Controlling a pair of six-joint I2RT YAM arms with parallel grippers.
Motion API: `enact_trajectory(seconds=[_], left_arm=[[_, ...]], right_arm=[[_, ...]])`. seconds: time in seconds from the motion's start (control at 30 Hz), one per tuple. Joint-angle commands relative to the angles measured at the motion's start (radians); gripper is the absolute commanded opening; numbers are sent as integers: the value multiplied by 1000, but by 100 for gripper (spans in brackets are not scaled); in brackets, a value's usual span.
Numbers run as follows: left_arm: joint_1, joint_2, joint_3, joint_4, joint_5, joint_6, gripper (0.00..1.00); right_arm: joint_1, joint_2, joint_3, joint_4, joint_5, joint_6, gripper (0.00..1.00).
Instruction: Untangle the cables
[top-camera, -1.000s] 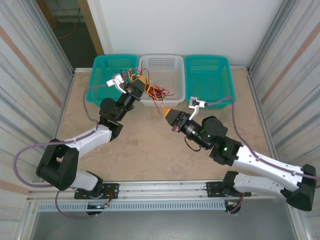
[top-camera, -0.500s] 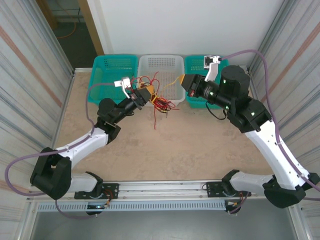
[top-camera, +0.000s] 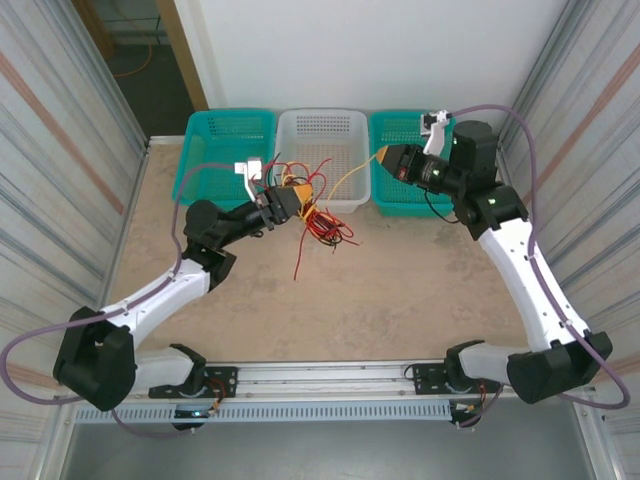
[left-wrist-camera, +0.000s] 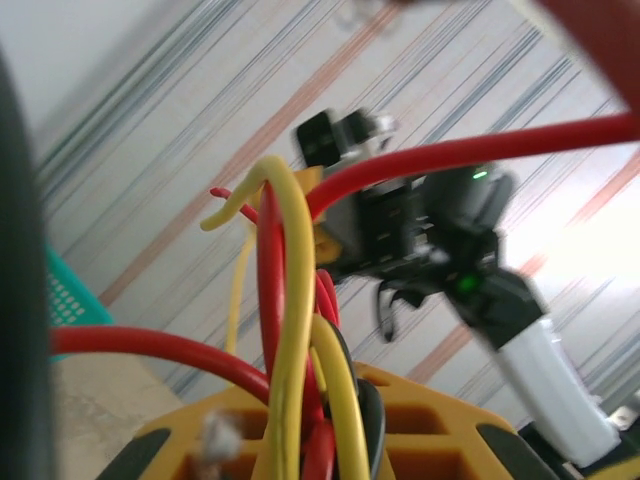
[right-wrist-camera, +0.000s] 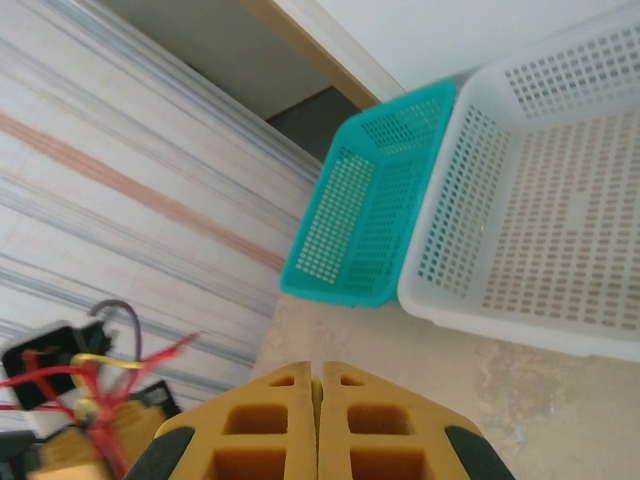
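Note:
The cables (top-camera: 318, 207) form a red, yellow and dark tangle hanging in front of the white basket (top-camera: 322, 128). My left gripper (top-camera: 296, 195) is shut on the tangle. In the left wrist view, red (left-wrist-camera: 450, 155), yellow (left-wrist-camera: 290, 300) and black strands run between its fingers (left-wrist-camera: 320, 440). One red end (top-camera: 300, 262) dangles toward the table. A yellow cable (top-camera: 350, 178) stretches from the tangle to my right gripper (top-camera: 381, 156), raised over the right teal basket (top-camera: 400, 196). In the right wrist view its jaws (right-wrist-camera: 318, 370) are shut with a thin yellow sliver between them.
Three baskets line the back wall: left teal (top-camera: 215, 140), white, right teal. The right wrist view looks down on the white basket (right-wrist-camera: 540, 200) and the left teal basket (right-wrist-camera: 370, 210). Corrugated side walls (top-camera: 60, 150) close in the table on both sides.
My right gripper has moved from above the table's middle to the back right, drawing the yellow cable out. My left gripper has shifted slightly nearer and rightward with the tangle.

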Motion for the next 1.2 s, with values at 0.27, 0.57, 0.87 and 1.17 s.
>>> enact_trajectory(seconds=[0.27,0.57,0.87,1.17], left_arm=[[-13,126,180,415,-113,-208,0],[-26,169,243,300,-528,51,0],[-41,207,152,230,-741,272,0],[-28,150,-2,205,-694,314,0]], right_arm=[[37,120,-364,735,21,319,0],[301,-13,-686,967,324,438,0],[688,-351,-714,695,626,280,0],[799,-479,-457,409,750,41,0]])
